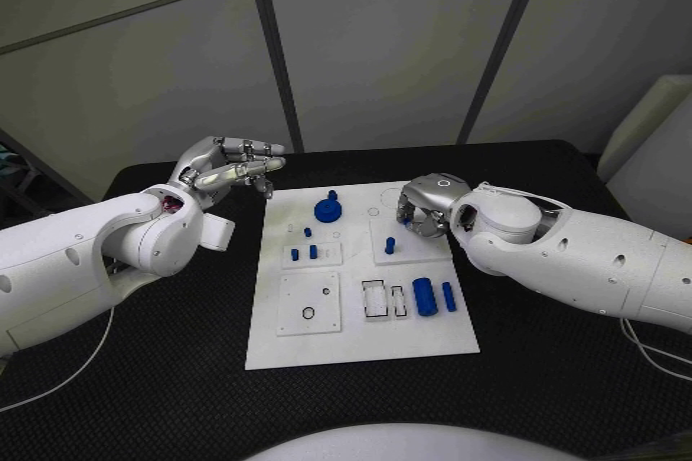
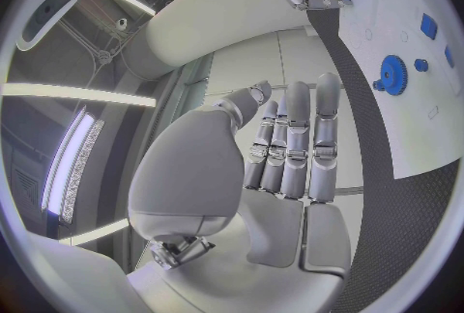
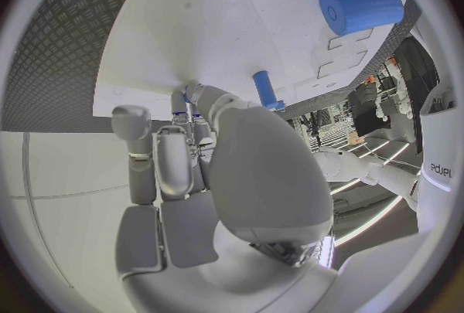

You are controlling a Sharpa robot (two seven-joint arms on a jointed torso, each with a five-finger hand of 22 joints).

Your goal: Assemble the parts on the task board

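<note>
Task board point(image 1: 361, 336): white plate mid-table, your landmark.
Blue cylinder point(image 1: 424, 296): lying on the board's near right part, well apart from both hands.
Right hand point(image 1: 421, 209): down on the board's far right corner, fingertips pinching a small blue part point(image 3: 180, 108).
Blue gear point(image 1: 329, 210): far end of the board.
Left hand point(image 1: 231, 165): off the board's far left corner, fingers straight and together, holding nothing.

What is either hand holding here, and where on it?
The left hand holds nothing, its fingers straight beside the board. The right hand seems to pinch a small blue part at its fingertips, but the grip point is hidden.
</note>
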